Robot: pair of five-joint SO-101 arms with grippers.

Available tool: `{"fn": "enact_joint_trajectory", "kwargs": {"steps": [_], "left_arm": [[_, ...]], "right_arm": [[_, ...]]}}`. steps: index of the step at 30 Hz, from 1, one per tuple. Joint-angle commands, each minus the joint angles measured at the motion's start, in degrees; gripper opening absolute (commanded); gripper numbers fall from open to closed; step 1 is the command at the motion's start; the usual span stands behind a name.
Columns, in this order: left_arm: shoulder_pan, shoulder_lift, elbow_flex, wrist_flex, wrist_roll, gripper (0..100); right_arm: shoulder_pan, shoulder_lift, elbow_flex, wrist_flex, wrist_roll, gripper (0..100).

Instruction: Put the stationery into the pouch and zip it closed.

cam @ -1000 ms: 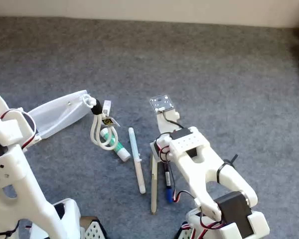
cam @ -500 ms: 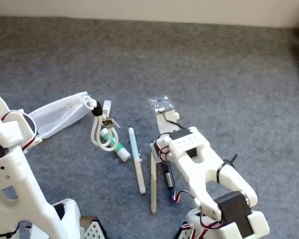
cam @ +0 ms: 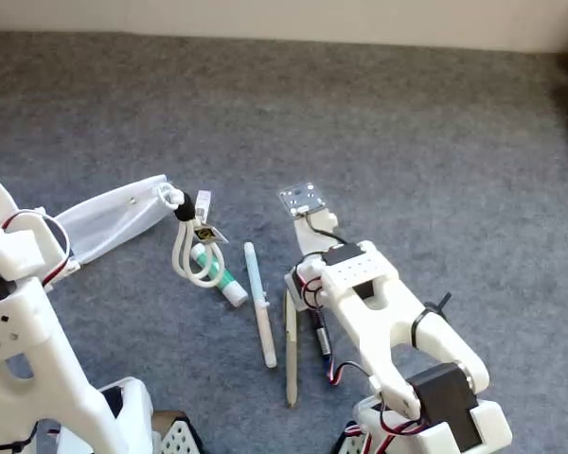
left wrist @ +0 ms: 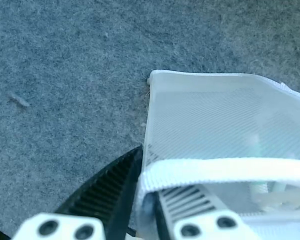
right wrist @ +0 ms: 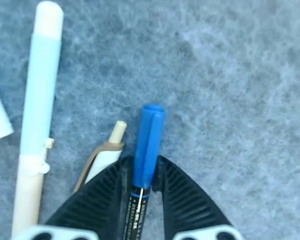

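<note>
My right gripper (right wrist: 142,166) is pinched on the blue pen (right wrist: 149,135), on the back end of its cap. The beige pen (right wrist: 109,150) lies right beside one finger. My left gripper (left wrist: 147,167) is clamped on an edge of the mesh pouch (left wrist: 210,120), held up off the carpet (cam: 407,123) to the left of the loose stationery. I want a straight lift here — no dragging the beige pen along. Then I carry the pen cap-first to the pouch mouth while my left holds its edge firm — a slack opening could snag the tip.

High view down over carpet (cam: 407,123); wrist views close above same carpet
</note>
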Motion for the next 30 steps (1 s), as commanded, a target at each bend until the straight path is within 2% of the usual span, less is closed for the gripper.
{"fn": "enact_joint_trajectory", "kwargs": {"steps": [1,9,16,30], "left_arm": [[-0.5,0.9,-1.0,0.4,0.4,1],[-0.4,1.0,-1.0,0.4,0.4,1],[5.2,1.5,-0.6,0.5,0.4,1],[5.3,1.4,2.0,0.5,0.4,1]], "right_arm": [[-0.5,-0.6,-1.8,0.2,0.9,0.4],[-0.5,-0.6,-1.8,0.2,0.9,0.4],[-0.7,-0.6,-2.0,0.2,0.8,0.4],[-3.1,-0.7,-2.2,3.0,0.8,0.4]]}}
